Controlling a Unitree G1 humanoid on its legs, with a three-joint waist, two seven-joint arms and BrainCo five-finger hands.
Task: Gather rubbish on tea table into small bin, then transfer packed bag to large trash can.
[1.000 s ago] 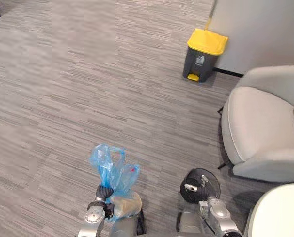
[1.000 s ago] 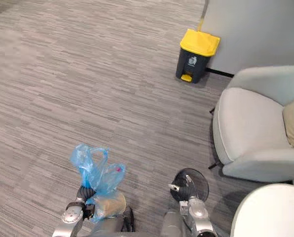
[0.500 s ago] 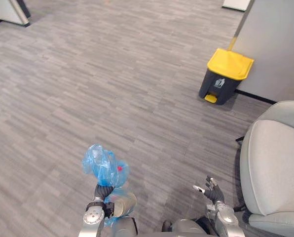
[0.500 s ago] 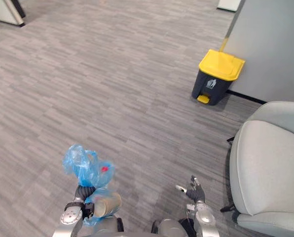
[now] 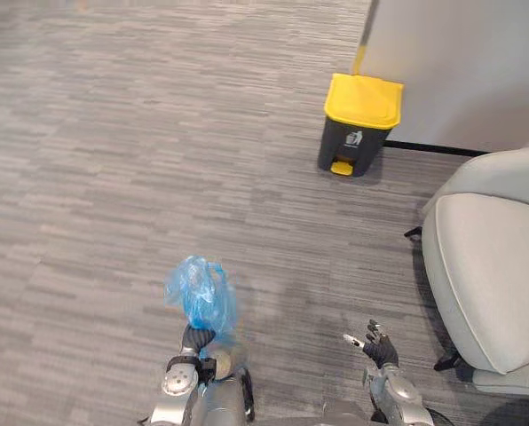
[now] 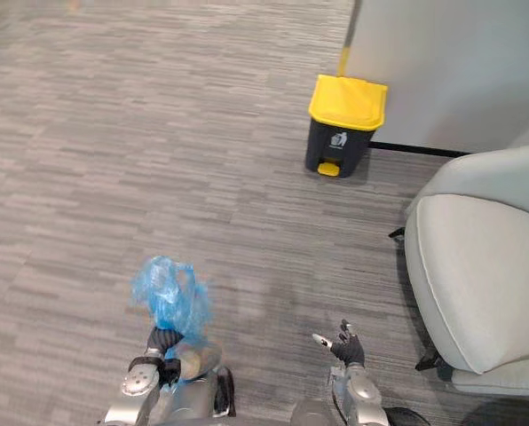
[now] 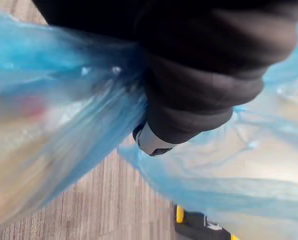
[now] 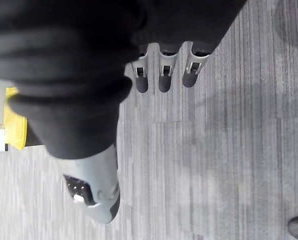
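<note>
Floor (image 5: 114, 133), grey and striped, makes up most of what lies ahead, so I judge this to be the carrying leg of the job. To my right sits a pale armchair (image 5: 486, 266), near enough that I should steer around it. Well ahead, against the wall (image 5: 460, 62), stands the can (image 5: 360, 124). Its yellow lid (image 5: 365, 98) is down and its pedal (image 5: 341, 167) faces me, so the lid has to come up before anything goes in. The blue bag (image 5: 201, 297) is in my left hand (image 5: 196, 342), which is closed round its gathered neck. That grip holds the mouth shut and keeps the load off the floor. The loose top puffs up above my fist. My right hand (image 5: 377, 346) hangs low with fingers (image 8: 161, 75) spread and relaxed, holding nothing and free for the lid.
</note>
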